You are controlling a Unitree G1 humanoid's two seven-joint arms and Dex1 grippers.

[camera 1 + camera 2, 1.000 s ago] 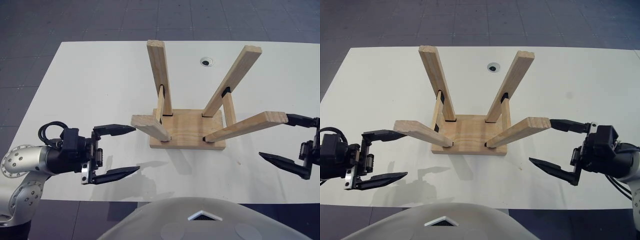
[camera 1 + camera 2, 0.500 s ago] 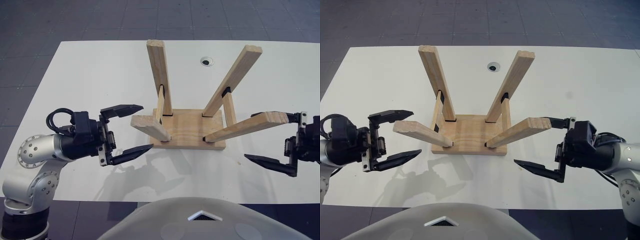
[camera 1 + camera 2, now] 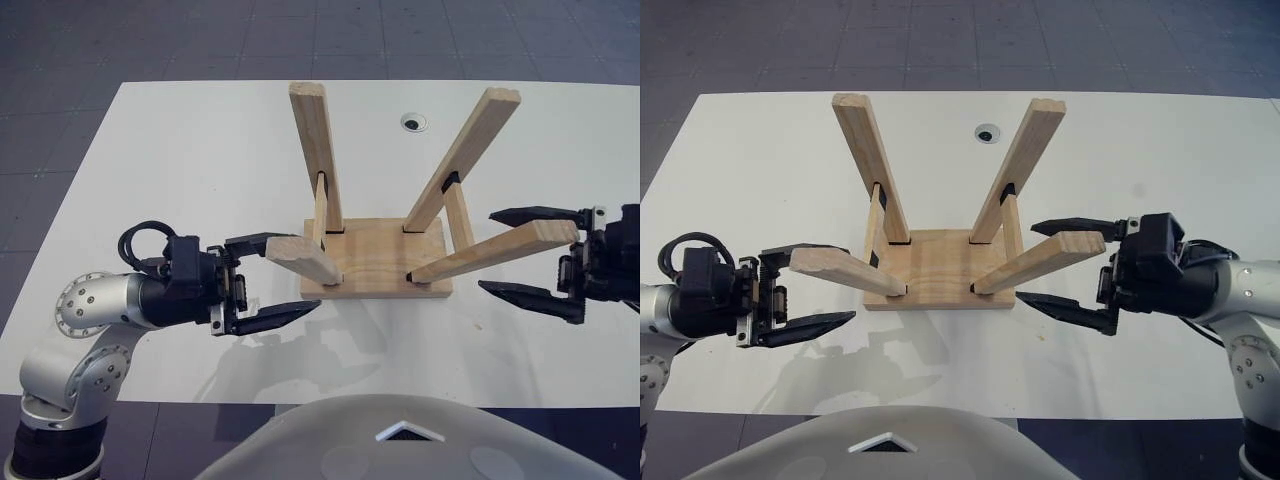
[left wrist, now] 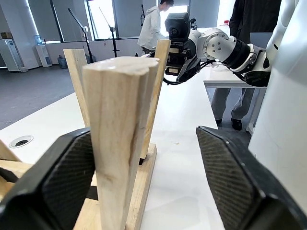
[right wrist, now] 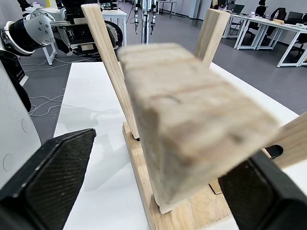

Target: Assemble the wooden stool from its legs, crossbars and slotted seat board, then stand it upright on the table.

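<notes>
— where's the stool [image 3: 940, 272]?
— upside down on the counter [image 3: 180, 150], seat board [image 3: 375, 268] flat, legs [image 3: 318, 150] up.
— pincers?
— both wide — left pincer [image 3: 292, 272] straddles one near leg's end, right pincer [image 3: 487, 250] the other's.

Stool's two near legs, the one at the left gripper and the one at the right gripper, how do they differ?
The left near leg leans out toward the robot's left; the right near leg leans toward its right. In the head views the left near leg looks shorter and the right near leg longer, perhaps from the angle. Both sit in the seat board, each tip between the open fingers of the left gripper or right gripper.
</notes>
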